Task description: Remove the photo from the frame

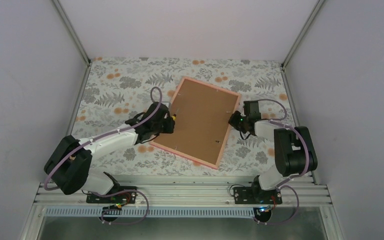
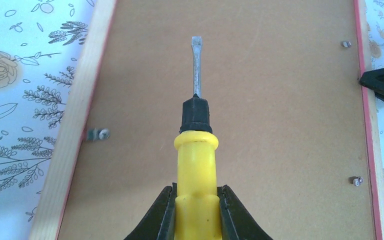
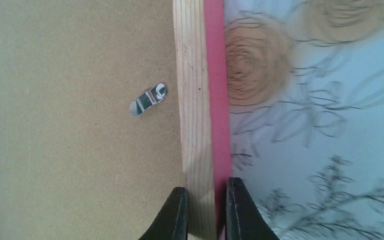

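Nearest you, a ribbed metal rail [image 1: 180, 192] runs along the front edge of the desk [image 1: 240, 160].

Your left fingers [image 2: 161, 217] are pinching the yellow handle of a flat-blade screwdriver [image 2: 196, 150]. Its blade points away from the wrist, across the brown backing board [image 2: 280, 125]. The tip is over bare board; you cannot tell whether it touches.

Your right fingers [image 3: 177, 215] are clamped on the frame [image 3: 195, 75], one on each side of its right-hand rail. That rail is bare wood on the inside and pink on the outside.

The frame lies flat and face down on the desk, at mid-depth between the two arms. Its long axis runs near to far, with the far end swung toward the right. Small metal clips [image 3: 149, 100] sit along the board's long edges, just inside the rail.

The desk is covered by a pale cloth [image 1: 115, 85] printed with grey fern leaves and orange flowers. Plain white walls [image 1: 190, 30] close the left, right and far sides.
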